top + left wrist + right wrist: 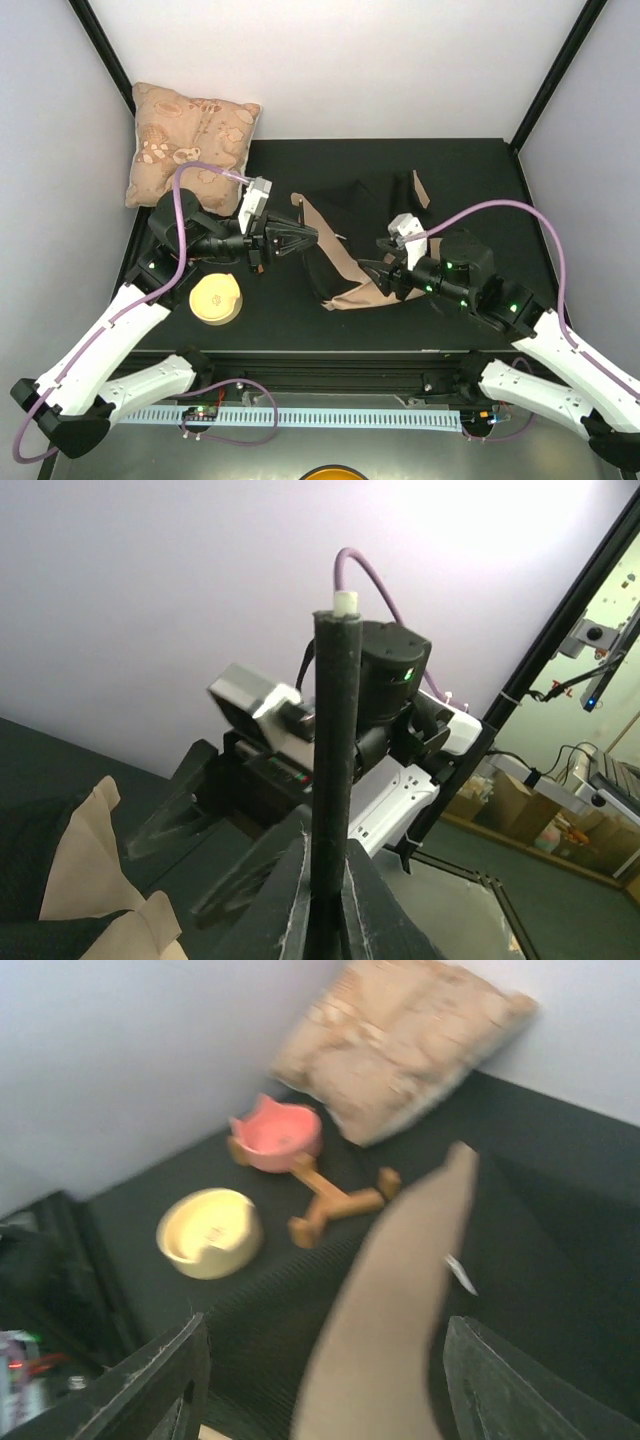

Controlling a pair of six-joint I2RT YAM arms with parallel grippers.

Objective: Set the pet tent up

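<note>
Tan pet tent (350, 230) lies between left gripper (305, 238), pinching its pole (335, 780), and wide-spread right gripper (372, 272).

Tent flap (400, 1290), yellow bowl (208, 1232), pink bowl (277, 1135), cushion (400, 1040)

Right wrist view blurred throughout: tan flap (400, 1340) of the pet tent (350, 285) sits between my right fingers (165, 1380), can't tell if it touches either. Both fingers cut off at frame bottom. Left wrist view: pole (335, 780) in my left fingers (285, 895) blocks the middle of the right arm (400, 680); tent fabric clipped at lower left. Top view: tent's black side merges with black bench (480, 200), outline unclear. Orange disc (330, 472) cut by bottom edge, unidentifiable.
</note>
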